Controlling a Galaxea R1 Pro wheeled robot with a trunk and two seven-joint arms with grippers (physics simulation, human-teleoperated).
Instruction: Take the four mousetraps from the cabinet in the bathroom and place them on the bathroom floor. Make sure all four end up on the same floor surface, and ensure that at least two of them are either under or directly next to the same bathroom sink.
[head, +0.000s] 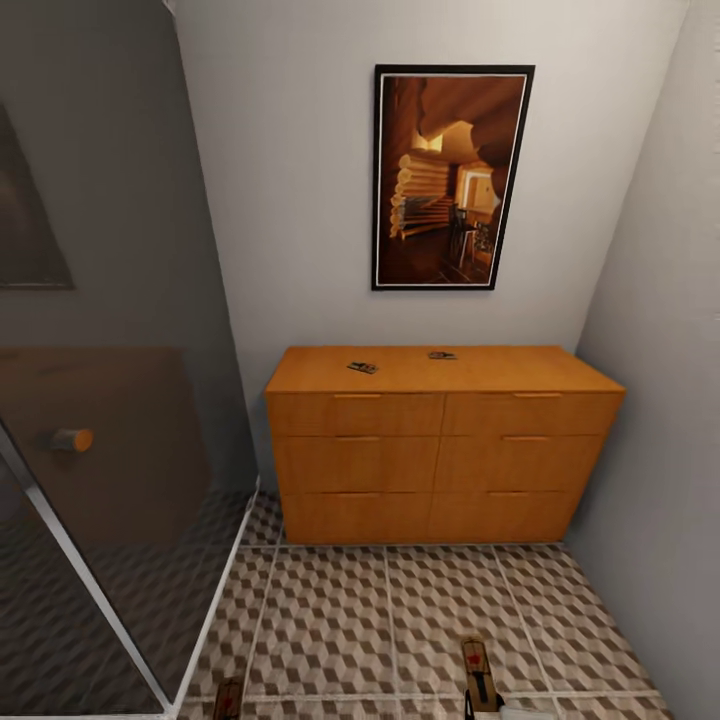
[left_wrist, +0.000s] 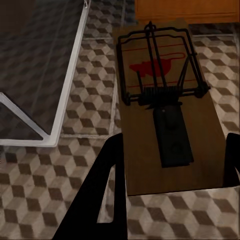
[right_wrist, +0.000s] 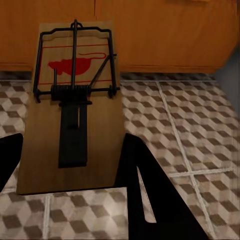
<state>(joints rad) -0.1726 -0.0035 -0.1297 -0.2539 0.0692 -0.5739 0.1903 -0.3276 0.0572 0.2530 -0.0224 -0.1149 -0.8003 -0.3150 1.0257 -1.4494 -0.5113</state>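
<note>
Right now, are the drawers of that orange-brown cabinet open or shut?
Shut. All the drawer fronts of the cabinet sit flush in one flat face, none pulled out.

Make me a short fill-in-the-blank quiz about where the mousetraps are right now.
1. ____ mousetraps lie on the cabinet top: one and another.
2. The left pincer is shut on a ____.
3. The mousetrap in the right pincer bears a red ____ print.
4. Above the cabinet hangs a framed ____.

Missing words: two; mousetrap; mouse; picture
</note>
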